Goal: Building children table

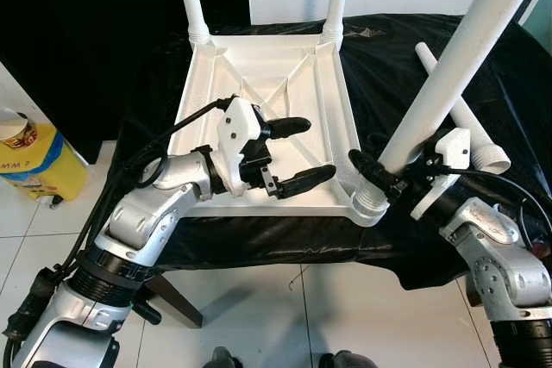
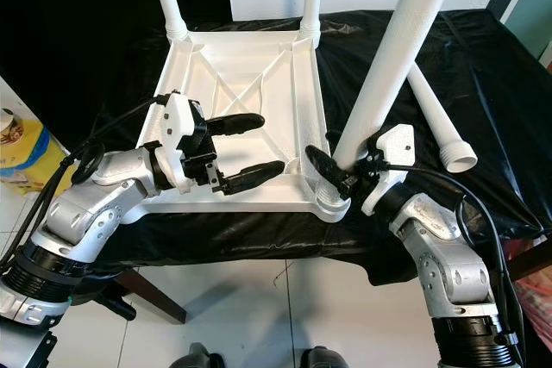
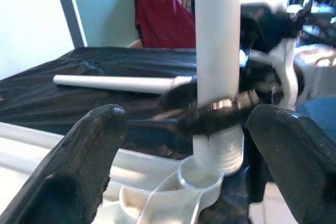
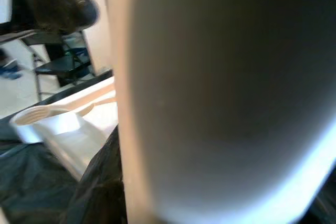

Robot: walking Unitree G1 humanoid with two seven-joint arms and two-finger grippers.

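At the near right corner socket (image 1: 369,200) of the upturned tabletop (image 1: 285,84), my right gripper (image 1: 379,174) clamps the third leg (image 1: 457,62), left gripper (image 1: 289,154) spread, empty over the tabletop; next I'd bring it to the left gripper, then fetch the loose leg (image 1: 461,114).

Surface materials: moulded plastic, cloth, painted metal.

The table top (image 1: 259,84) and its legs (image 1: 457,58) look like smooth white plastic with a slight sheen. The cloth (image 1: 414,49) beneath is black, matt and creased. Both arms (image 1: 147,213) show satin silver metal; the left gripper (image 1: 297,154) fingers are black, matt and rubbery. The floor (image 1: 293,316) is glossy white tile.
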